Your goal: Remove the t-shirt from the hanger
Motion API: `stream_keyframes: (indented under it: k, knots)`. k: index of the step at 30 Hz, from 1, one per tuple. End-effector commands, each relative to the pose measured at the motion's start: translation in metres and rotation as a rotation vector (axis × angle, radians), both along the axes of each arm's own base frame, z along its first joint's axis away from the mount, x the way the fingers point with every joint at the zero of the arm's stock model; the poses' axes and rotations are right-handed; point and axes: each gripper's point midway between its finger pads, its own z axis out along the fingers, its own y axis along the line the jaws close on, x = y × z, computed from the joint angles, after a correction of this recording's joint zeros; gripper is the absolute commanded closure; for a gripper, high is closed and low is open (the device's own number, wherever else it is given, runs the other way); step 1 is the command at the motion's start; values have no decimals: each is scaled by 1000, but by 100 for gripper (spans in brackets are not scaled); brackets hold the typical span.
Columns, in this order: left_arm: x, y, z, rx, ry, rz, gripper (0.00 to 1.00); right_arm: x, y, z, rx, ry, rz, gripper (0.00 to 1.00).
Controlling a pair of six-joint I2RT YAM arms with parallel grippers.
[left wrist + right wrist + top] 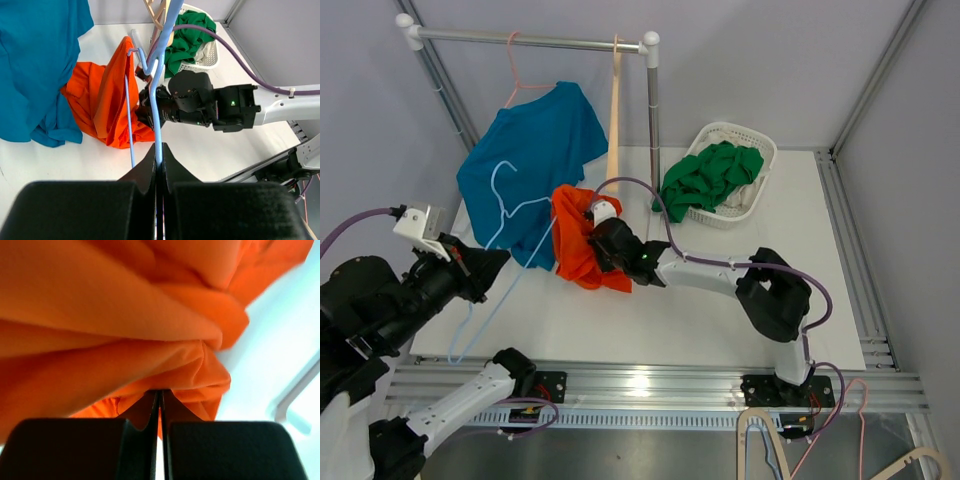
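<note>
An orange t-shirt point(582, 240) lies bunched on the white table, still draped round a light blue wire hanger point(160, 100). My left gripper point(160, 150) is shut on the hanger's wire, on one shoulder of its frame, at the table's left side point(498, 262). On the t-shirt's right side, my right gripper point(605, 240) is shut on a fold of the orange cloth. The right wrist view is filled with orange t-shirt point(125, 315), which runs into the right gripper point(160, 392) at its tips. The hanger's upper part is clear of the cloth and in plain view.
A blue t-shirt point(535, 150) hangs from a pink hanger on the metal rail point(530, 40) at the back left. A wooden hanger point(614, 110) hangs beside it. A white basket point(757, 150) holding a green garment point(710, 178) stands at the back right. Spare hangers point(770, 440) lie below the table's front edge.
</note>
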Motion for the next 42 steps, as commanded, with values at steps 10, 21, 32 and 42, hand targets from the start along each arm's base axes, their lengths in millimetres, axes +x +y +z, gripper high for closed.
stream_keyframes:
  k: [10,21,32,42]
  knots:
    - [-7,2,7,-32,-61,-19,99,-23,17,83,339,-217,66,0]
    - [-11,-5,6,-56,-45,-54,99,-29,55,142,503,-327,196,0]
    - [-13,-9,-2,-83,-59,-70,99,9,53,123,436,-366,63,100]
    - [-33,-24,2,-69,-6,-211,99,28,-57,135,356,-431,-192,100]
